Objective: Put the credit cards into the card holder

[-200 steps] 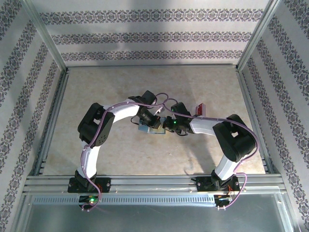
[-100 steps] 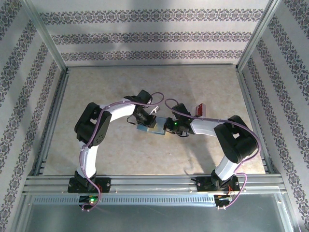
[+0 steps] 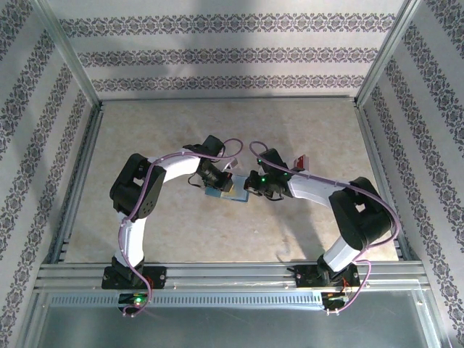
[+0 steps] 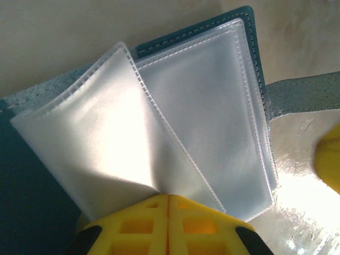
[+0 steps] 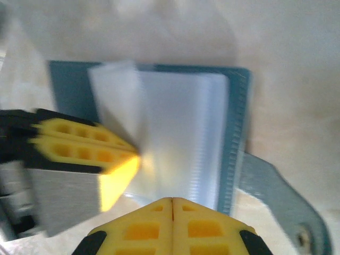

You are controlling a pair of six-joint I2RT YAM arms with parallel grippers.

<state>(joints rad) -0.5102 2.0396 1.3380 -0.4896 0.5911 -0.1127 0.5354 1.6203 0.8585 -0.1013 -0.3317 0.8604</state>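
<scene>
- Looking from the top: a teal-blue bifold card holder [image 3: 230, 191] lies open on the beige tabletop [image 3: 167, 130], mid-table, between the two arms' wrists.
- The left arm's yellow fingers [image 4: 139, 228] are clenched on the near edge of one clear plastic pocket leaf [image 4: 95, 133]. That leaf is lifted and curled up off the rest.
- The other clear pockets [image 4: 212, 122] lie flat, stacked on the teal cover.
- The right arm's yellow fingers [image 5: 139, 231] are clenched tight with the seam closed and grasp nothing. They sit over the card holder's near edge, just beside the left fingers. Cannot tell if they touch the pockets.
- A teal closure strap [image 5: 276, 196] with a round snap near its end sticks out from the card holder's side, flat on the tabletop.
- A red-orange flat rectangular credit card [image 3: 299, 164] lies on the tabletop beside the right arm's wrist, apart from the card holder. Cannot tell if it is one card or a stack.
</scene>
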